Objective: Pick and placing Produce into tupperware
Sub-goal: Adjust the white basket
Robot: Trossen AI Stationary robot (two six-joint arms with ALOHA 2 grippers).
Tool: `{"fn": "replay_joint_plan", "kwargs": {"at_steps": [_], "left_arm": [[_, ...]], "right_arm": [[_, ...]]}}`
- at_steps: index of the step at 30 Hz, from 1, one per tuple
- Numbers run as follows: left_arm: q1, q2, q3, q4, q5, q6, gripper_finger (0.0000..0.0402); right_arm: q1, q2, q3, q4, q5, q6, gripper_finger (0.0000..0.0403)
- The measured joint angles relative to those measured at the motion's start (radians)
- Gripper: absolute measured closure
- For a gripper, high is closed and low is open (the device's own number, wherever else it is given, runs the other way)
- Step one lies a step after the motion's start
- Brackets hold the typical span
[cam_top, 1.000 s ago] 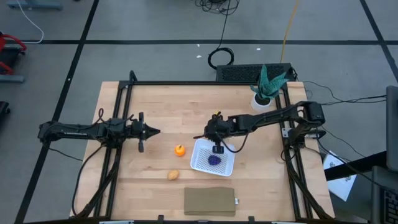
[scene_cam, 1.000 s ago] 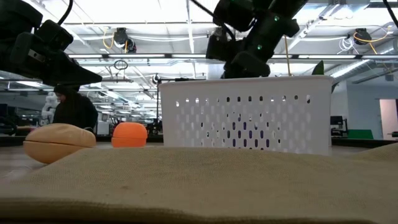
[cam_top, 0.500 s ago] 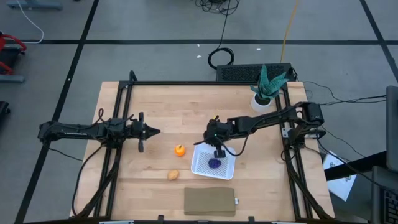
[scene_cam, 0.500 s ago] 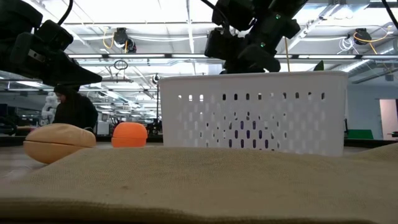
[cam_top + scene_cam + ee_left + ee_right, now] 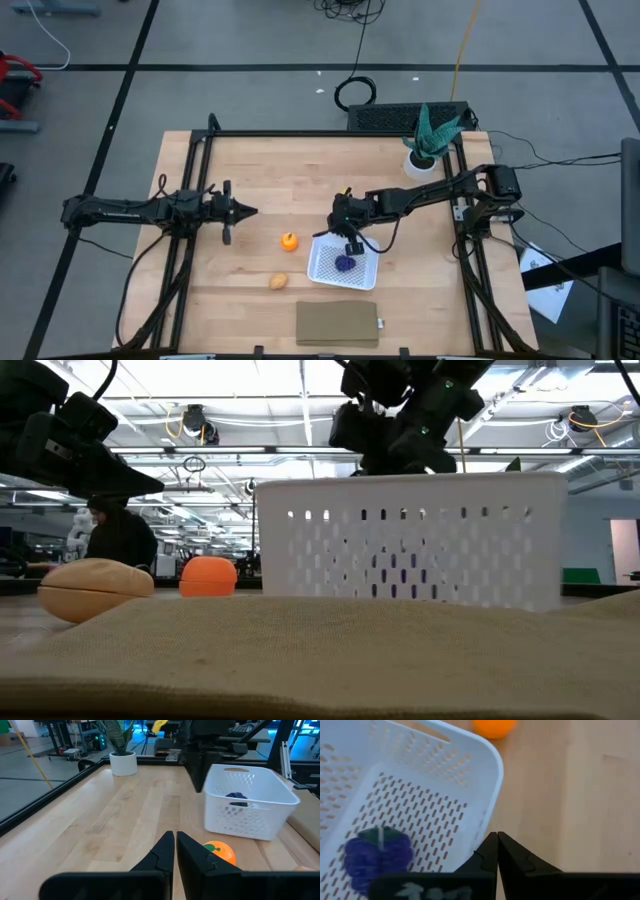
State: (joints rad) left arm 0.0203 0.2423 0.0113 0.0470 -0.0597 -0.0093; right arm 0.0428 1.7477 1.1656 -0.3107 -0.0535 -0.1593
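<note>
Perforated white tupperware holds lumpy purple produce; right gripper pressed together above rim

Purple produce only glimpsed through tupperware wall slots, low view. Tan produce mostly hidden behind gripper body, left wrist view. Person behind desk: dark, blurred.

No legible text, label, brand, number or sign in any view. Paper sheets on floor off bench's right edge: markings too small to read. Background room in low view: no readable signage.
</note>
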Motion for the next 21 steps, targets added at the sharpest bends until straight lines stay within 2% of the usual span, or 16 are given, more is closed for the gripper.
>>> {"fn": "replay_joint_plan", "kwargs": {"at_steps": [17,21], "left_arm": [[0.0,0.0,0.0,-0.001,0.0,-0.002,0.0378],[0.0,0.0,0.0,-0.002,0.001,-0.002,0.0378]], "right_arm": [[0.018,-0.001,0.0,0.012,0.001,-0.042,0.0403],[0.019,-0.036,0.0,0.012,0.02,-0.046,0.0403]]}}
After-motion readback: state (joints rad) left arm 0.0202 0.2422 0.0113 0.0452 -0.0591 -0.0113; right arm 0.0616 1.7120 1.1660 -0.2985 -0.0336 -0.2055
